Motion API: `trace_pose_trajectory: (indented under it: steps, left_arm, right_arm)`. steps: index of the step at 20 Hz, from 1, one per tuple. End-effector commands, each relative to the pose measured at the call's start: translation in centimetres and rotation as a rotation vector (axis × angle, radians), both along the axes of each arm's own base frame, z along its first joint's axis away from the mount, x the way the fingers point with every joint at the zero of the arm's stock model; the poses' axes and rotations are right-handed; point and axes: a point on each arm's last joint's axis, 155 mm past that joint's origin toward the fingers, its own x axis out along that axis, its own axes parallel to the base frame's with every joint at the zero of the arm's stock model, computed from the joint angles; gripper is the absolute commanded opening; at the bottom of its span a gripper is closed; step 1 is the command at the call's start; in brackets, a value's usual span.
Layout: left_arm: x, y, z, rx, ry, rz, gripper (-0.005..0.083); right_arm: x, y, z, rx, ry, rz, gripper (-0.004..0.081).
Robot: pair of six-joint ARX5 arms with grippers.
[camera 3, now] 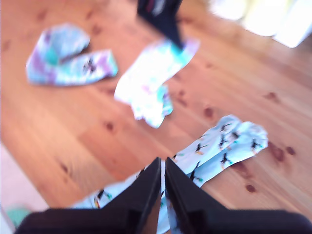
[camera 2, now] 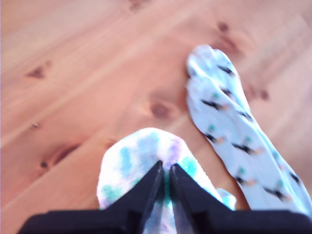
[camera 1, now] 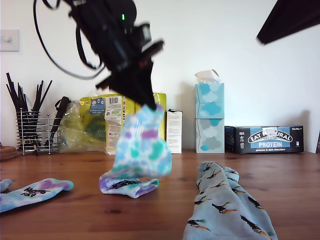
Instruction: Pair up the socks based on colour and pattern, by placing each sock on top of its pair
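Note:
My first gripper (camera 1: pixel 148 103) (camera 2: pixel 165 169) is shut on one end of a tie-dye sock (camera 1: pixel 142 145) (camera 2: pixel 130 163) and holds it above the wooden table. The sock's lower end still rests on the wood (camera 1: pixel 129 185). The other tie-dye sock (camera 1: pixel 32 192) (camera 3: pixel 68 61) lies flat at the exterior view's left. Two light blue bird socks (camera 1: pixel 227 210) (camera 2: pixel 234 131) (camera 3: pixel 219 151) lie together at the exterior view's lower right, one overlapping the other. My second gripper (camera 3: pixel 162 163) is shut on nothing, high above the bird socks.
Along the back wall stand a wire rack of black utensils (camera 1: pixel 35 130), a yellow bag (camera 1: pixel 100 125), a white carton (camera 1: pixel 174 131), two stacked tissue boxes (camera 1: pixel 209 117) and a protein bar box (camera 1: pixel 264 139). An arm (camera 1: pixel 290 20) crosses the exterior view's top right corner.

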Motion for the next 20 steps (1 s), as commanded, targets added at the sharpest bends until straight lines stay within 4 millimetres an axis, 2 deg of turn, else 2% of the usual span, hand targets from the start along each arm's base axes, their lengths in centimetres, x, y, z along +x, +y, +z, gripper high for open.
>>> trace_pose_trajectory:
  steps: [1,4,8,16,20]
  left_arm:
    - [-1.1,0.1,4.6,-0.052,-0.078,-0.020,-0.0024]
    - [-3.3,0.8,7.4,-0.079,-0.085,-0.039,-0.0024]
    - [-7.5,0.9,9.4,-0.131,-0.008,-0.104,-0.0024]
    - [-15.8,-0.3,8.8,-0.123,0.229,-0.256,-0.0024]
    - [-18.1,0.1,8.5,-0.103,0.315,-0.278,-0.0024]
  right_arm:
    - [0.1,0.5,-1.4,-0.039,0.018,0.025,0.0002]
    - [0.7,1.1,-2.6,-0.072,0.040,0.029,0.0002]
    - [1.4,1.6,-2.0,-0.052,0.009,0.019,0.0002]
    - [2.9,-0.5,-0.7,-0.033,-0.034,-0.069,0.0002]
    - [3.2,-1.7,0.3,-0.009,-0.058,-0.108,0.0002]
